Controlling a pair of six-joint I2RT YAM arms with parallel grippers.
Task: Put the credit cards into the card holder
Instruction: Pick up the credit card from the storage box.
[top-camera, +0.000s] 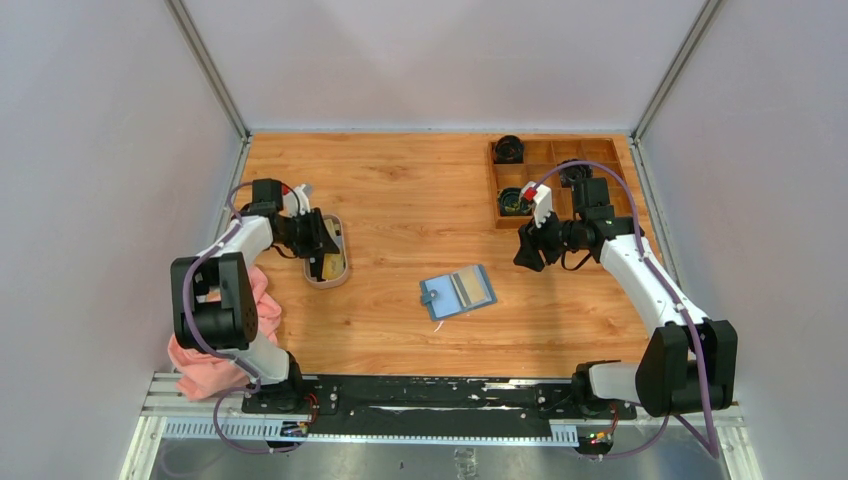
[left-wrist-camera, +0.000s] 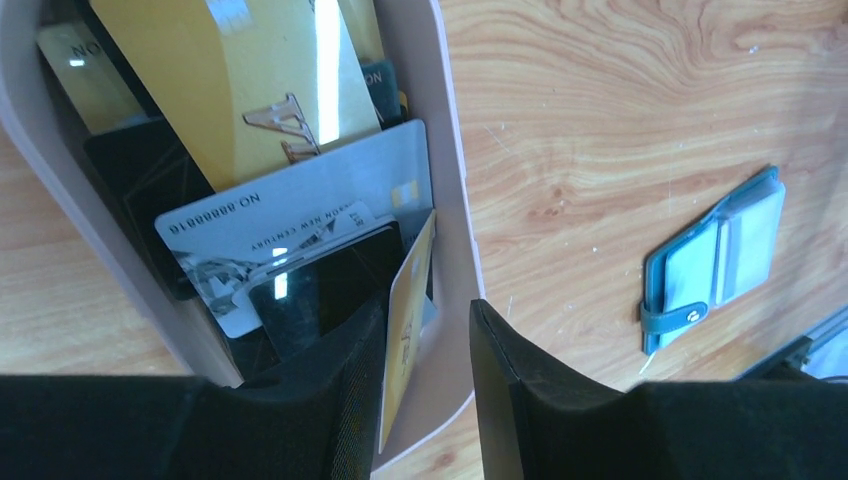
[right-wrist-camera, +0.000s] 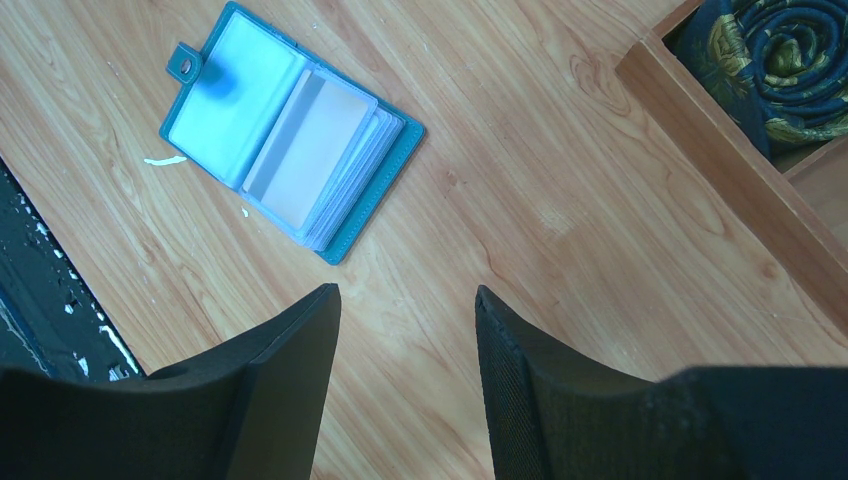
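Several credit cards lie piled in a small oval white dish (top-camera: 329, 283) (left-wrist-camera: 452, 150): a gold card (left-wrist-camera: 250, 80), a silver card (left-wrist-camera: 300, 205) and dark ones. A yellow card (left-wrist-camera: 408, 320) stands on edge against the inner fingertip of my left gripper (top-camera: 324, 243) (left-wrist-camera: 428, 305). The other fingertip is outside the dish wall, with a gap left to the card. The teal card holder (top-camera: 458, 291) (left-wrist-camera: 715, 255) (right-wrist-camera: 290, 140) lies open at mid-table, clear pockets up. My right gripper (top-camera: 527, 256) (right-wrist-camera: 405, 290) hovers open and empty to its right.
A brown wooden compartment tray (top-camera: 560, 170) (right-wrist-camera: 720, 140) holding dark rolled items (right-wrist-camera: 780, 50) sits at the back right, just behind my right gripper. A pink cloth (top-camera: 215, 350) lies by the left arm's base.
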